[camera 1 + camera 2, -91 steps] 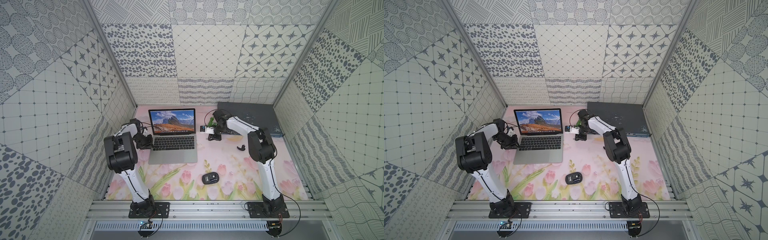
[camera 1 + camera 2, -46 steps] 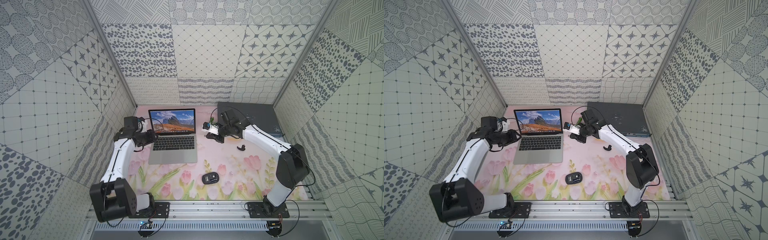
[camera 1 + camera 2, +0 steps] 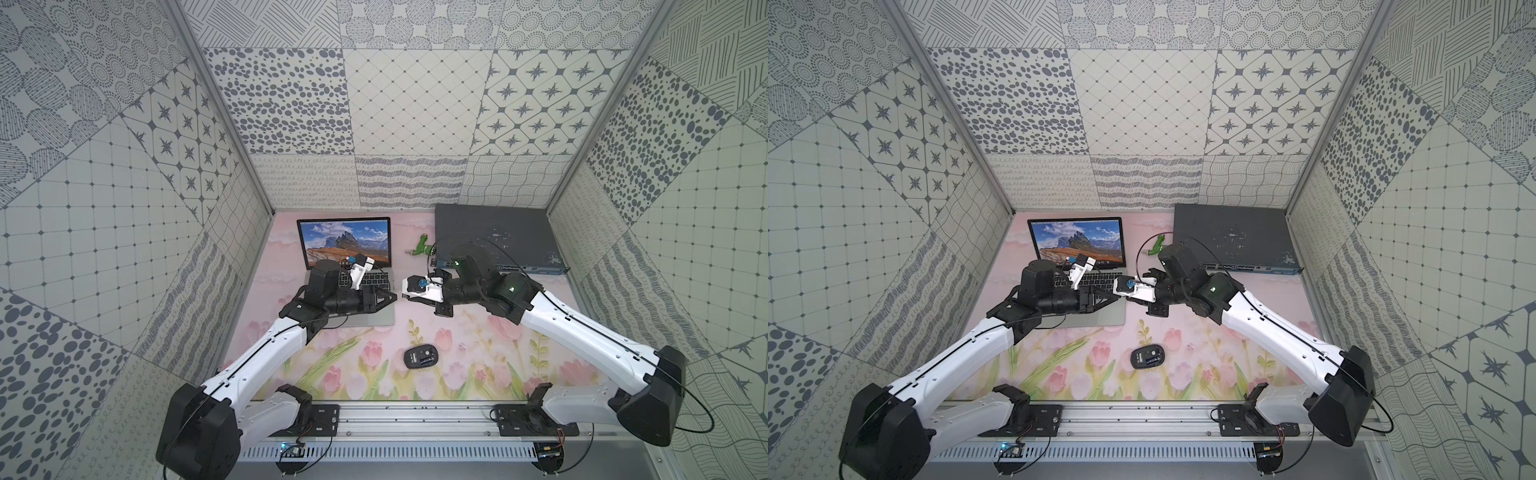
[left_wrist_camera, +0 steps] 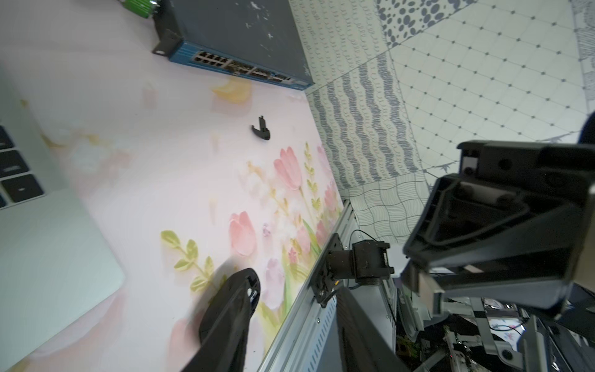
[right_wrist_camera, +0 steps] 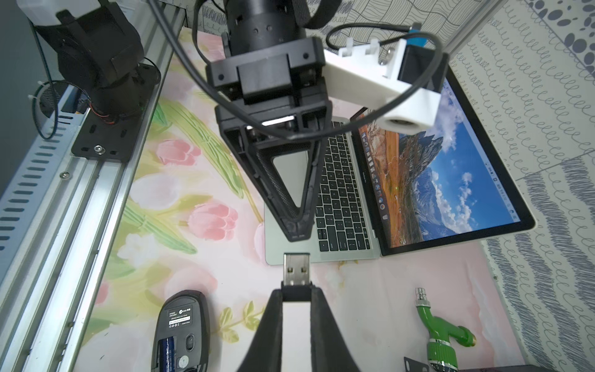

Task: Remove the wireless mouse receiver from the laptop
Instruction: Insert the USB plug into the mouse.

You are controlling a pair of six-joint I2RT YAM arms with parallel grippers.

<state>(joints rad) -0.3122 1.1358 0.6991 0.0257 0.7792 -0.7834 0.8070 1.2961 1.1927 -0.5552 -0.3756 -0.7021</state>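
while the right gripper [image 5: 296, 294] pinches the receiver [image 5: 297, 269], the laptop [image 5: 450, 186] stands open.

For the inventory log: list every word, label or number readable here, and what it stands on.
None can be read for sure.
Label under the mouse: print too small.
Wording below the screen of the laptop: blurred.
Its menu bar: too small.
Port markings on the network switch: blurred.
On the wireless mouse receiver: no print visible.
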